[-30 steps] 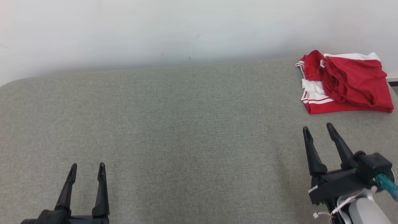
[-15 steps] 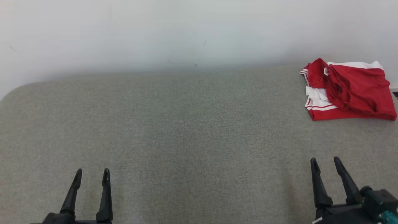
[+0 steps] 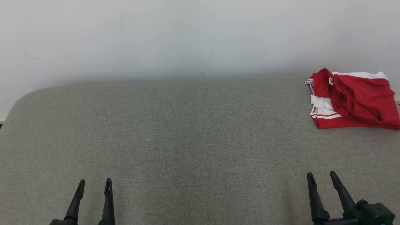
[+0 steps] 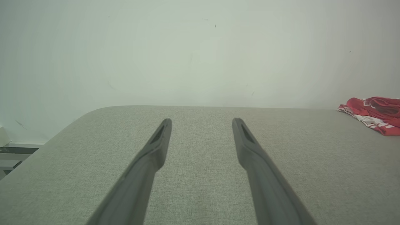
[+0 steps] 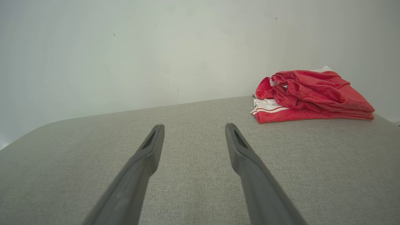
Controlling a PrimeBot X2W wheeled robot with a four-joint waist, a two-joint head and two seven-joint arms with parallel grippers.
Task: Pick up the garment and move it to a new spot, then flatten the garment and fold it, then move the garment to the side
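Garment (image 5: 312, 93) layers stacked side-on in R wrist view; head view top-down.

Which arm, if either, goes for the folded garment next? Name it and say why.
Neither: the garment lies far right, already folded and set aside; both tools are drawing back empty.

Left hand (image 3: 95, 180): low at my lower left, fingers parted wide, pointing forward. Right hand (image 3: 321, 173): low at my lower right, fingers equally wide apart, leaning slightly leftward, dark wrist block showing behind.
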